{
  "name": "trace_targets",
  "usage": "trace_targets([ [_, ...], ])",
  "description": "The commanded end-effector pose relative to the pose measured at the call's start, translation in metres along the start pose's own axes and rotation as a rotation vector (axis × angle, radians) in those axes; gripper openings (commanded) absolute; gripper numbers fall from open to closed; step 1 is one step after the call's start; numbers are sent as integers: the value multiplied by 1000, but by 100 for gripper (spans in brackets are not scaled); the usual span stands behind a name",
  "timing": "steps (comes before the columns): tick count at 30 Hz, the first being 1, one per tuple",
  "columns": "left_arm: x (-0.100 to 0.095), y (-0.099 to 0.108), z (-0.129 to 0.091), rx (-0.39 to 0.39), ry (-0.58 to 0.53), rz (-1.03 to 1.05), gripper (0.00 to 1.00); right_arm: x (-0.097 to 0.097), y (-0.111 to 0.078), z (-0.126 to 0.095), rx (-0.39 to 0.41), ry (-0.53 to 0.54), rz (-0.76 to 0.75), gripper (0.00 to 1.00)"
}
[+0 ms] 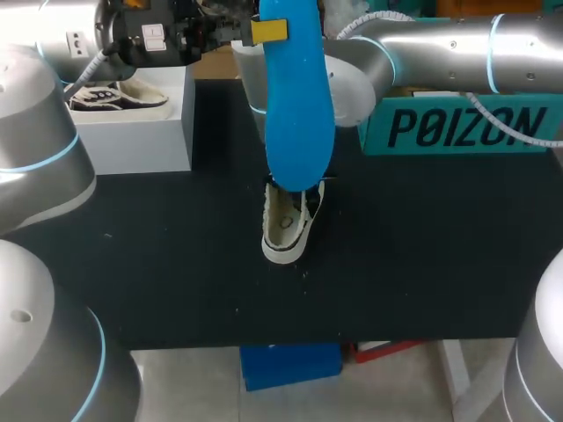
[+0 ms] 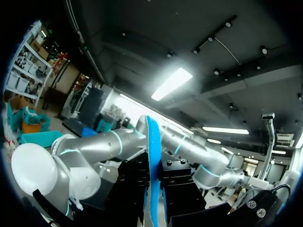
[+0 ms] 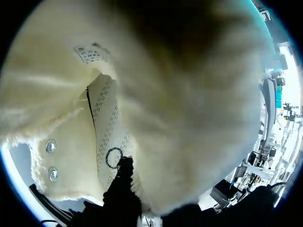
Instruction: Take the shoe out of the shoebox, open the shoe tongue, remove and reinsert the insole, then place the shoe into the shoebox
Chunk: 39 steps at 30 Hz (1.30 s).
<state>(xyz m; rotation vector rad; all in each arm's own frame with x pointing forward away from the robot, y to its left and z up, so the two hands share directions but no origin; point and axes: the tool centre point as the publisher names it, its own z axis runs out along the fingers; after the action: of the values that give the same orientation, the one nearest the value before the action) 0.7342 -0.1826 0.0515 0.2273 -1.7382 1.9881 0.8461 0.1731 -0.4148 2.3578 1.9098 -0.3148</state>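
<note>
Large dark block lettering on the teal shoebox point(image 1: 466, 127), tiny illegible print inside the shoe point(image 3: 156, 104)

I log a bright blue insole point(image 1: 299, 97), plain, no print. The low cream shoe point(image 1: 288, 227) has dark trim and sits on the black table mat point(image 1: 176, 255). Up close its fleecy lining point(image 3: 189, 94) is cream, with one panel dotted in perforation rows and silver eyelets point(image 3: 50, 146). The plain white shoebox point(image 1: 141, 132) holds a second shoe point(image 1: 114, 95), patterned black and white. The teal box lid point(image 1: 457, 130) has black lettering. The left gripper point(image 1: 274, 32) shows a yellow fingertip point(image 1: 268, 31).
</note>
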Motion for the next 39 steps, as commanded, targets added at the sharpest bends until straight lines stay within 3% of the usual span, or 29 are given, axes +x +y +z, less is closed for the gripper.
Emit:
trace_targets([
  [1, -1, 1, 0, 0, -1, 1, 0, -9, -3, -3, -5, 42, 19, 100],
  [12, -1, 1, 0, 0, -1, 1, 0, -27, 7, -61, -58, 329, 56, 100],
  [19, -1, 1, 0, 0, -1, 1, 0, -36, 11, -96, -100, 601, -21, 100],
  [22, -1, 1, 0, 0, -1, 1, 0, -39, 10, -116, -200, 752, -120, 100],
  [23, -1, 1, 0, 0, -1, 1, 0, -40, 10, -123, -227, 756, -138, 100],
  [39, -1, 1, 0, 0, -1, 1, 0, -40, 10, -123, -227, 756, -138, 100],
])
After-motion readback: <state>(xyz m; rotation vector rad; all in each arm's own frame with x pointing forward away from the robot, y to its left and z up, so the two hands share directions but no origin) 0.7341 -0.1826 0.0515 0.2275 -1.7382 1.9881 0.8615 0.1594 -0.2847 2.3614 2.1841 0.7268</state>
